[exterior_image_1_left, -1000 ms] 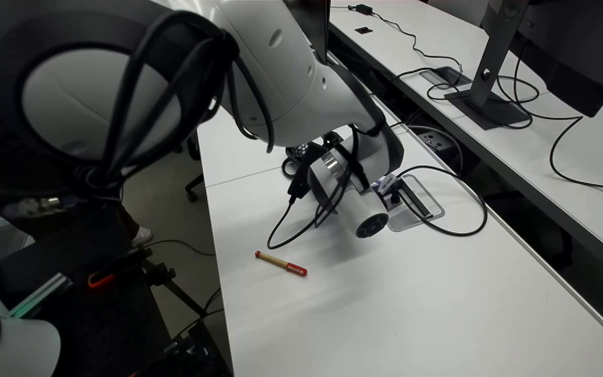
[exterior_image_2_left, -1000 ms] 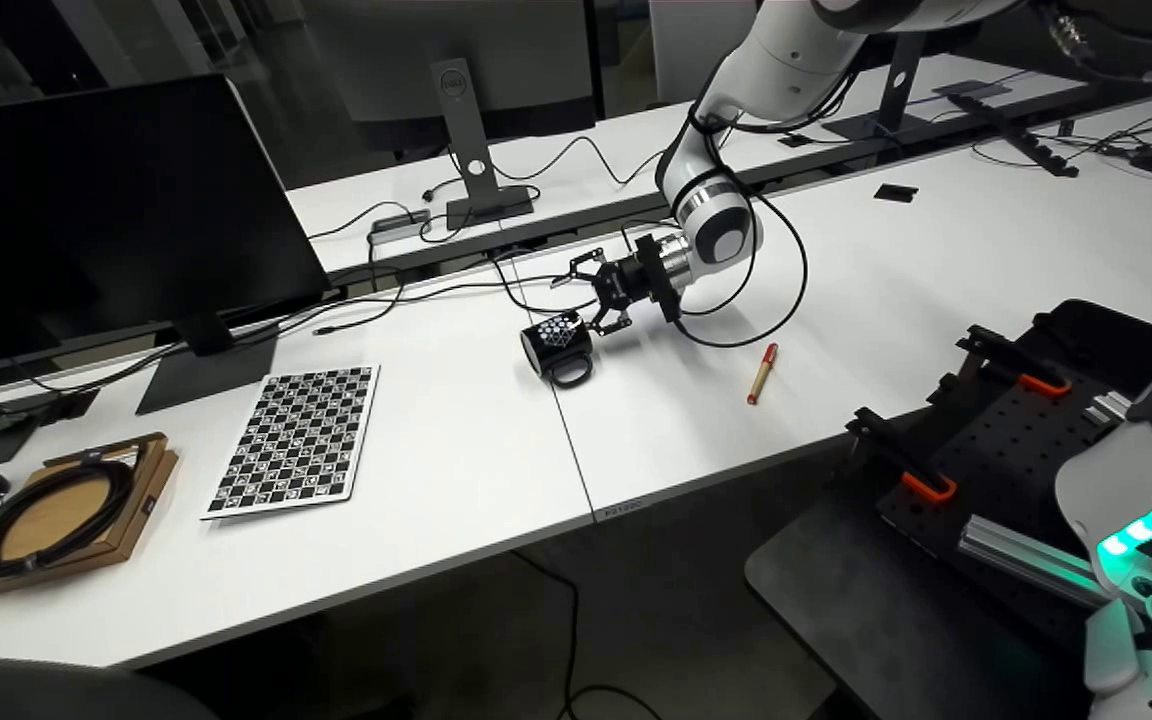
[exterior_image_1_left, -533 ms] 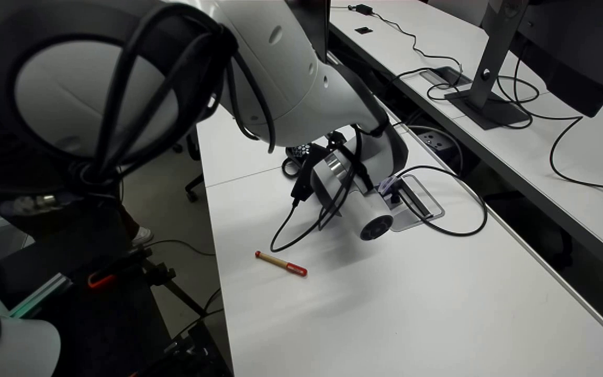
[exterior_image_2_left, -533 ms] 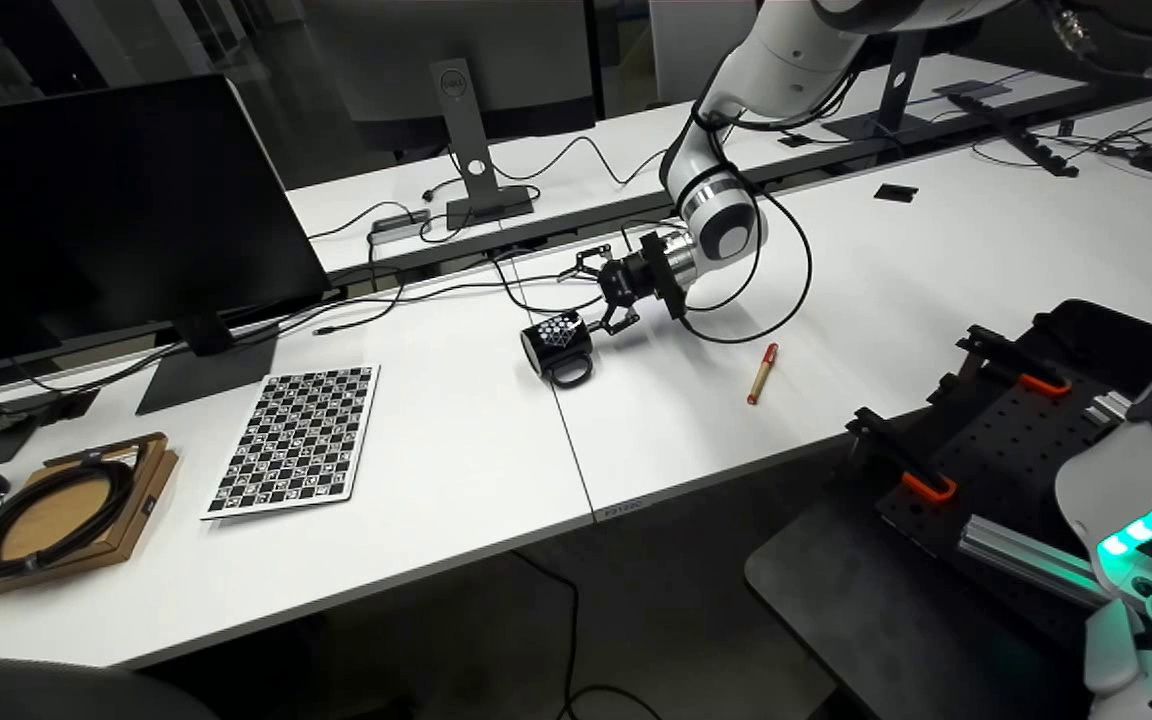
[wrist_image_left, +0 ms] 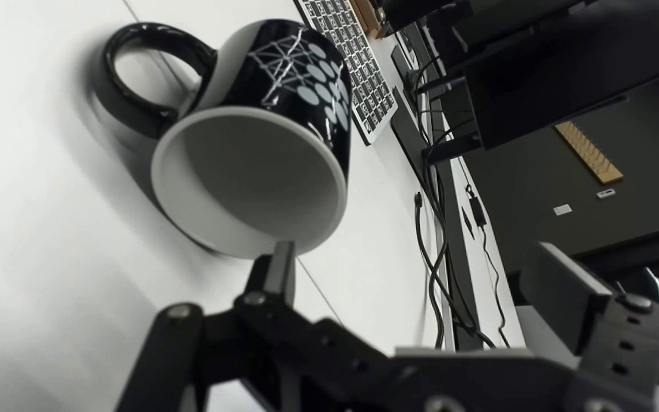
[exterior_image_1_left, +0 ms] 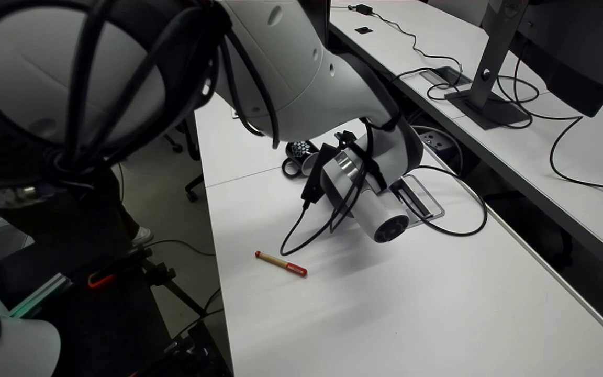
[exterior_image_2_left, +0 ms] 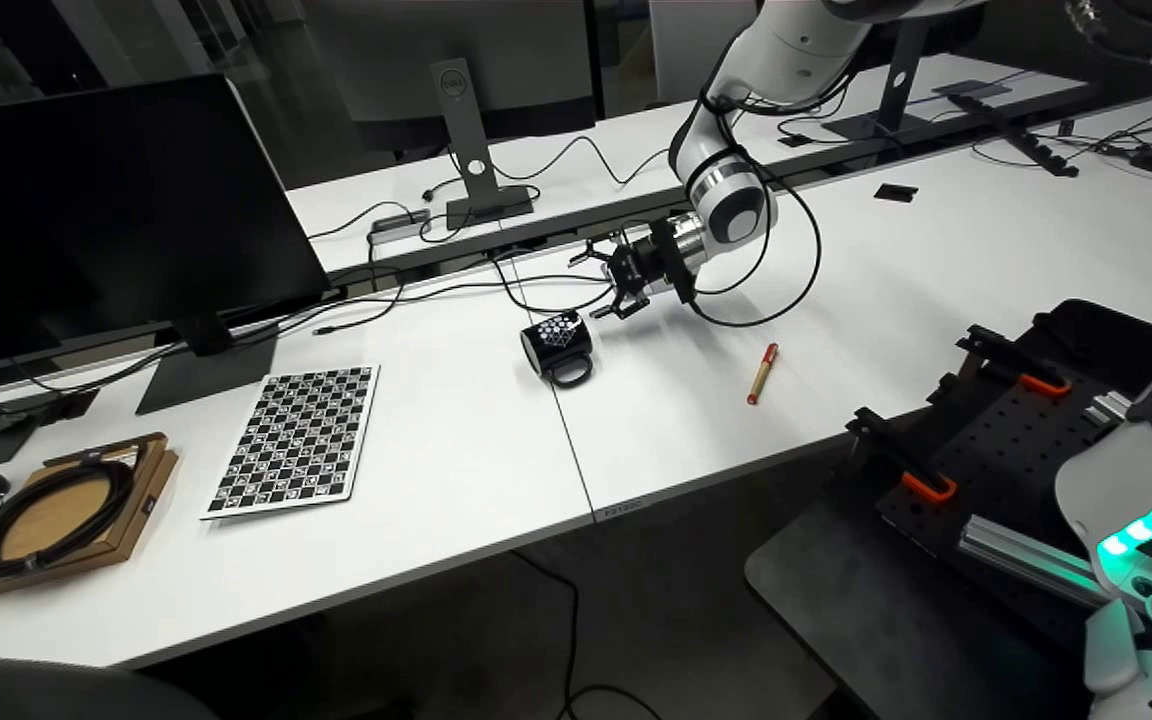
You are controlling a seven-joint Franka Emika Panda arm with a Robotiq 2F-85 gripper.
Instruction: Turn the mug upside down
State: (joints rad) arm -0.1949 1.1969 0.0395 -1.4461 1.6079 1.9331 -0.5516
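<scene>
One claw (wrist_image_left: 421, 277): spread wide, pointing left over the white desk (exterior_image_2_left: 456, 430) in an exterior view.
Near finger (wrist_image_left: 280, 274): just beside the mug (exterior_image_2_left: 554, 345), overlapping its rim in the wrist view; cannot tell if touching.
Far finger (wrist_image_left: 561, 297): well apart from the mug.
Mug: black, pale inside, lying on its side on the desk, a little left and near of the claw, turned mouth-first toward it.
Handle (wrist_image_left: 126, 107): sticking out on the near side, low by the desk.
Print (wrist_image_left: 322, 90): pale dots and lines on the mug's upper side.
Desk seam (exterior_image_2_left: 576, 445): running near to far, passing under the mug.
Stick (exterior_image_2_left: 762, 373): thin, wood-colored, red at both ends; lying right and near of the mug, well apart; visible in both exterior views.
Arm (exterior_image_1_left: 301, 89): white, strung with black cables (exterior_image_1_left: 79, 89), blocking the fingers in an exterior view.
Checkered board (exterior_image_2_left: 296, 440): on the desk, left and near of the mug, well apart.
Cardboard box (exterior_image_2_left: 56, 515): left end, near side, under a coiled cable (exterior_image_2_left: 121, 490).
Monitor (exterior_image_2_left: 116, 210): standing far left.
Robot base (exterior_image_2_left: 1116, 470): near right, beside the desk, lit green.
</scene>
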